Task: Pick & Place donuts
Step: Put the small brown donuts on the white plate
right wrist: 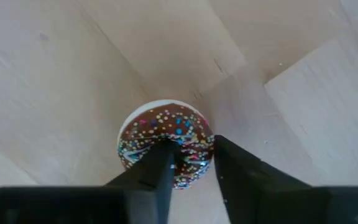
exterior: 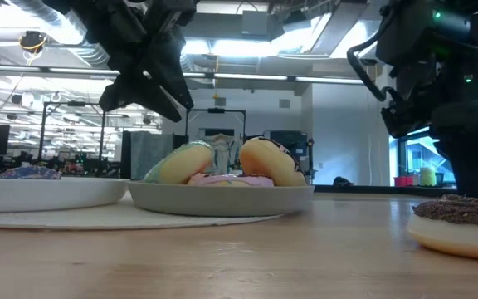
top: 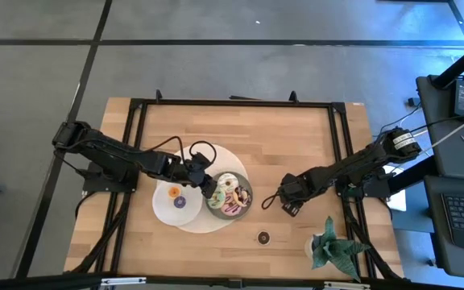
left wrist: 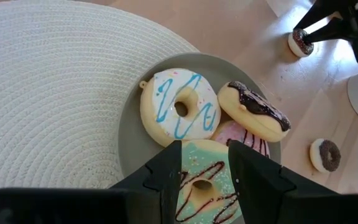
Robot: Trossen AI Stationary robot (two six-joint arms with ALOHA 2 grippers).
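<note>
The grey plate (left wrist: 129, 134) holds four donuts (left wrist: 180, 106): white, brown, pink, green. The white plate (top: 164, 208) holds two small donuts, orange and purple (both plates sit on a round mat (left wrist: 48, 93)). Left gripper (left wrist: 204, 180) hovers empty, parted, above the green one. Right gripper (right wrist: 191, 163) straddles a sprinkled donut (right wrist: 165, 142) on the table (top: 296, 145), grip unclear. Another lies loose (top: 263, 237).

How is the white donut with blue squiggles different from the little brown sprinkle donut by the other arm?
The white donut is large, with blue drizzle; the brown sprinkle donut is tiny, with chocolate icing and coloured dots. The white donut lies in the grey plate among other donuts; the sprinkle donut sits alone on the bare wooden table. The right tool straddles the sprinkle donut; the left tool hangs over a green donut instead. Both are iced rings.
</note>
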